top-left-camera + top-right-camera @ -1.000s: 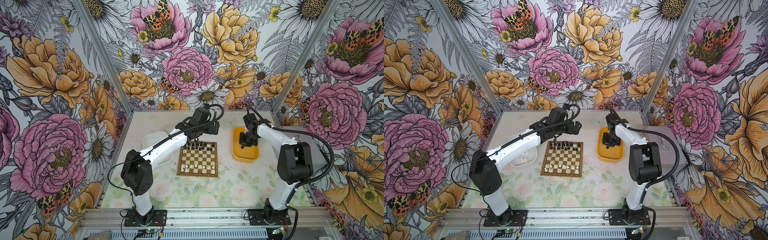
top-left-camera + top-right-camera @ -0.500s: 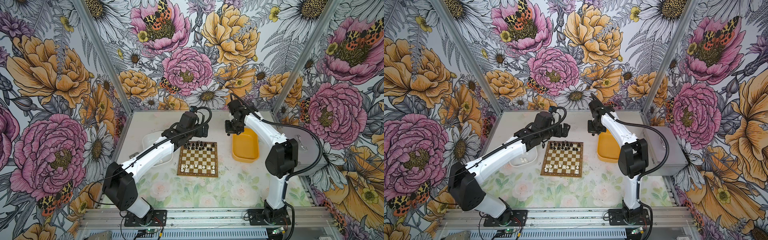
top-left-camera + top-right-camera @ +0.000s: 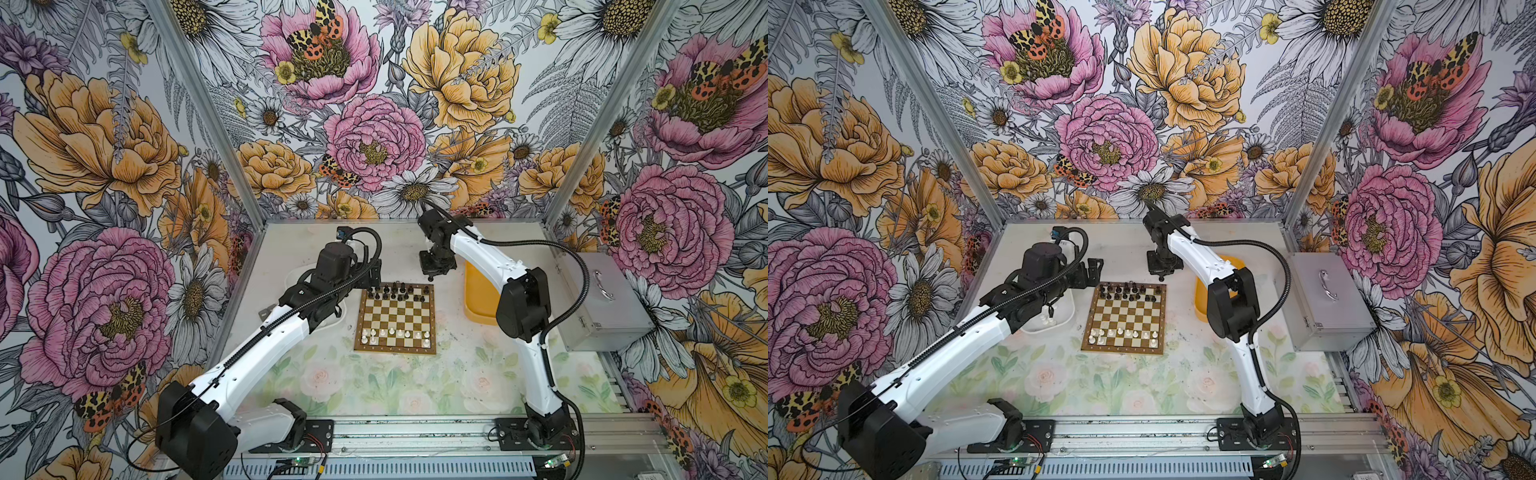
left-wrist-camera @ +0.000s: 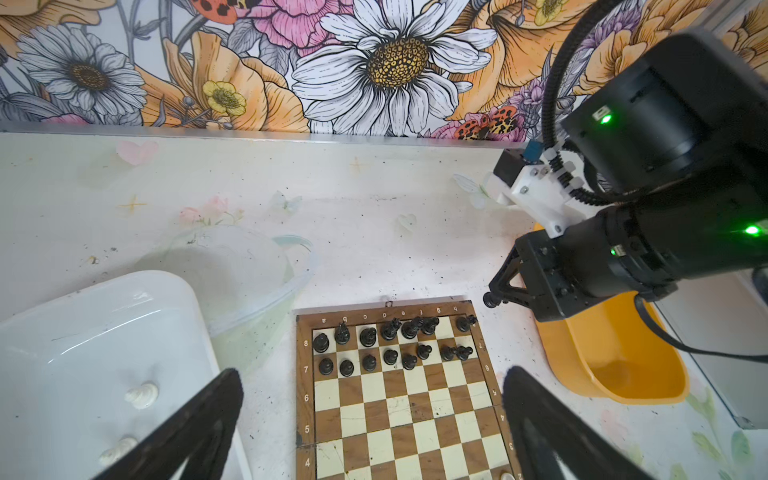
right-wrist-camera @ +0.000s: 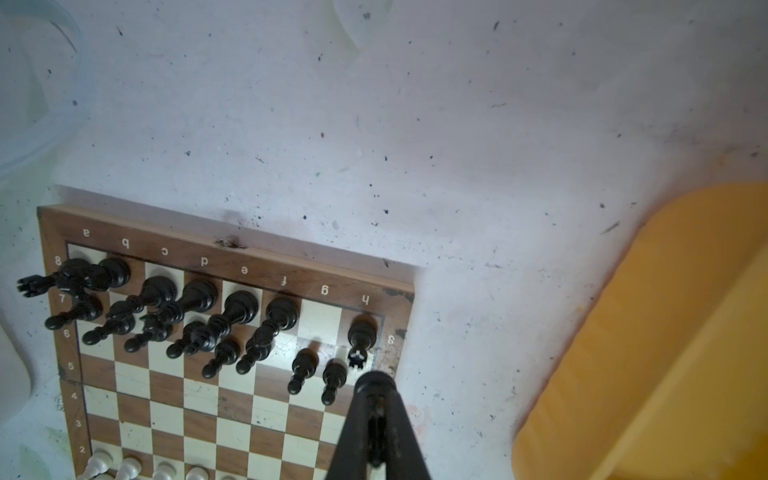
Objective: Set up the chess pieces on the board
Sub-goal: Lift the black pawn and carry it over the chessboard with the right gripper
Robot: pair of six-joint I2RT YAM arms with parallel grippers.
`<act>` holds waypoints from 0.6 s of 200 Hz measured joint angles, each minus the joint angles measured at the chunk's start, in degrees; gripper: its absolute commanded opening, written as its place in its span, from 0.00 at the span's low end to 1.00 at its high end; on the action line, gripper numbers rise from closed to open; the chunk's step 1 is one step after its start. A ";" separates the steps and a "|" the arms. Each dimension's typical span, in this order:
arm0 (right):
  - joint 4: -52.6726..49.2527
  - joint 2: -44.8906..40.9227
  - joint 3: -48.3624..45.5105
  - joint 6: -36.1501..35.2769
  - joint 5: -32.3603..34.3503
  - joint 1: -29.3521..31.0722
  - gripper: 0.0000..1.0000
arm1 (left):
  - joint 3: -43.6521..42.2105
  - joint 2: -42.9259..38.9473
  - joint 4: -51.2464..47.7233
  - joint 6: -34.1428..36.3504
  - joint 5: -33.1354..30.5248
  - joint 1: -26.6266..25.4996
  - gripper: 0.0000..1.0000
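The board (image 3: 397, 316) (image 3: 1125, 318) lies mid-table. Black chess pieces (image 3: 397, 291) (image 4: 390, 345) fill its two far rows, except that square g8 is bare. Several white ones (image 3: 395, 334) stand on the near rows. My right gripper (image 3: 431, 275) (image 5: 374, 384) hovers over the board's far right corner, by the black h8 piece (image 5: 362, 332). It is shut on a small black piece that pokes out at its tip (image 4: 490, 299). My left gripper (image 3: 374, 276) (image 4: 372, 419) is open and empty at the far left corner.
A white tray (image 3: 1059, 320) (image 4: 83, 332) left of the board holds loose white pieces (image 4: 143, 395), and a clear lid (image 4: 249, 266) lies behind it. The yellow tray (image 3: 478, 299) (image 5: 665, 332) sits right of the board. Further right stands a metal case (image 3: 602, 299).
My right arm swung left from above the yellow tray to the board's far right corner, staying shut. My left arm drew back left off the board's far edge.
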 measured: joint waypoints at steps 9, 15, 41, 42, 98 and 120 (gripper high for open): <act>-0.17 0.81 0.63 0.02 -0.02 0.31 0.00 | -0.46 -0.92 0.02 0.00 0.02 0.55 0.99; -0.28 1.22 1.05 0.02 -0.07 0.50 0.00 | -0.70 -1.44 0.02 0.00 0.02 0.96 0.99; -0.74 3.23 3.37 0.20 -0.44 0.90 0.00 | -1.03 -2.67 0.04 0.00 0.04 2.56 0.99; -0.76 3.39 3.52 0.17 -0.48 0.92 0.00 | -1.03 -2.69 0.04 0.02 0.04 2.58 0.99; -1.62 6.67 7.93 0.52 -0.87 1.64 0.00 | -1.73 -2.86 0.00 0.04 0.42 4.07 0.99; -2.23 7.17 7.93 0.90 -0.87 2.19 0.00 | -1.95 -3.17 -0.02 0.04 1.03 4.90 0.99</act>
